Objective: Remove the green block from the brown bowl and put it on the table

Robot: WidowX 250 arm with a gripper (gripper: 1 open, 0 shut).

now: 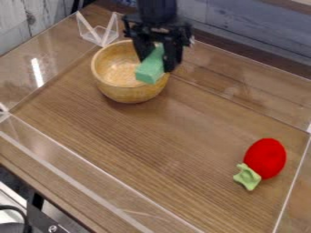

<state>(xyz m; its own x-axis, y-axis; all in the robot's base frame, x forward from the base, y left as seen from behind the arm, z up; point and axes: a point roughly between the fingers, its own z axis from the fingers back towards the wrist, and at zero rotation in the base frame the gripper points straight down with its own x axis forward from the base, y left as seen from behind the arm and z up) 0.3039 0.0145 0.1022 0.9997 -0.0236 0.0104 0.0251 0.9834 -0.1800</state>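
Note:
My black gripper (155, 62) hangs over the right rim of the brown bowl (122, 82), pointing down and shut on the green block (152, 68). The block dangles upright between the fingers, its lower end just above the bowl's right wall. The round wooden bowl sits at the back left of the table (158, 146), and its pale inside shows nothing in it.
A red toy fruit (266, 156) with a pale green leaf (249, 177) lies at the front right. Clear acrylic walls (73, 191) run round the table's edges. Bare wood-grain surface stretches between the bowl and the fruit.

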